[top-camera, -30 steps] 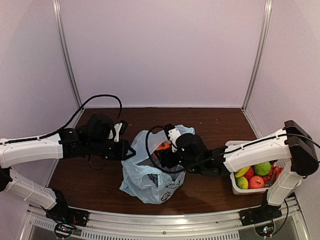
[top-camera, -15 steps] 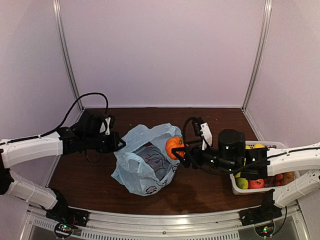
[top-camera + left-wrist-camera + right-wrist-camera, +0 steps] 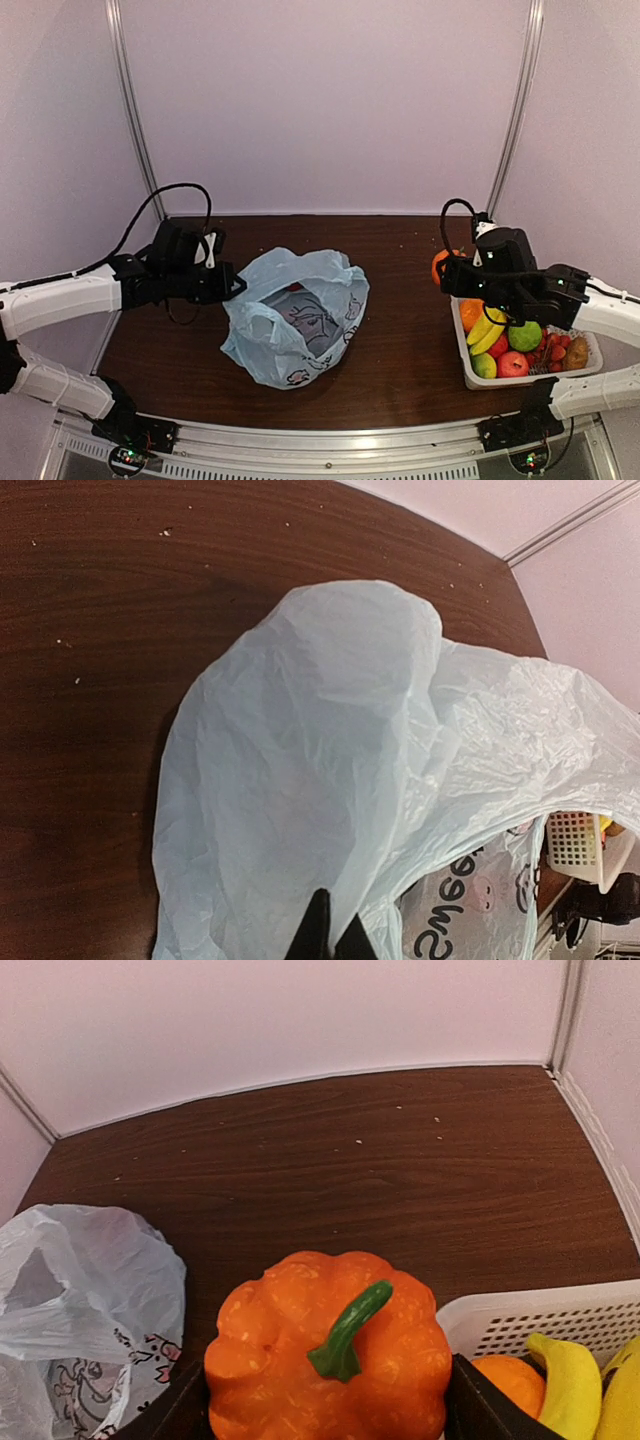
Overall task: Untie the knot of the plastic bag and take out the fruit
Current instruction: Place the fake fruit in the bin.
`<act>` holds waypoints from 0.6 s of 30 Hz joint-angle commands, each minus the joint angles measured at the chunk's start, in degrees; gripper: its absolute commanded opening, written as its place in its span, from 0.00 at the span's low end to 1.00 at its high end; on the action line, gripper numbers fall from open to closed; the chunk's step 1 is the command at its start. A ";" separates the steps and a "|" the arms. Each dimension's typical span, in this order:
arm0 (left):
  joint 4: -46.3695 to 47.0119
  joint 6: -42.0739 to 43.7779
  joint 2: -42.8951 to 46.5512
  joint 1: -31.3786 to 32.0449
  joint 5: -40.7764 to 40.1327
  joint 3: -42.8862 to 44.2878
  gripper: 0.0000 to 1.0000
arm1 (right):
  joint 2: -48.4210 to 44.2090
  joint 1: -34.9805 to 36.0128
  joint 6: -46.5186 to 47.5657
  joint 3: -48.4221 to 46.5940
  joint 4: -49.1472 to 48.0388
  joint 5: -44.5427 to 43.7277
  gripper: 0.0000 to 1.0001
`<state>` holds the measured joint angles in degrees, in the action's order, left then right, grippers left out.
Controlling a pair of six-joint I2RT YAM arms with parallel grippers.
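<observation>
Right gripper (image 3: 330, 1415) clamps a small orange pumpkin (image 3: 300, 1350) with a green stem, at the far left corner of the white mesh basket (image 3: 540, 1325), where a banana (image 3: 560, 1380) and an orange (image 3: 505, 1380) lie. Near the table's (image 3: 400, 340) middle sits the light blue plastic bag (image 3: 300, 320), mouth open. The left gripper (image 3: 328, 935), jaws together, pinches its left edge.
</observation>
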<state>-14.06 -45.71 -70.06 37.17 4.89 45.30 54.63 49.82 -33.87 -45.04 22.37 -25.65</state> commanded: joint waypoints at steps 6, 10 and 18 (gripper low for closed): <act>-0.42 1.45 2.49 -0.34 -0.06 -1.14 0.00 | -3.49 -14.95 -2.97 5.40 8.61 6.11 0.47; -0.84 1.62 3.16 -0.34 0.04 -1.20 0.00 | -0.80 -17.05 -2.64 5.05 8.19 7.81 0.46; -0.64 1.43 4.32 -0.34 0.75 -2.51 0.00 | 0.09 -18.18 -7.18 4.07 16.62 -0.09 0.51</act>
<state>-15.07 -44.93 -66.87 37.17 4.97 43.88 55.02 32.77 -38.26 -40.38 33.26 -21.71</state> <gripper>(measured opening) 0.002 0.720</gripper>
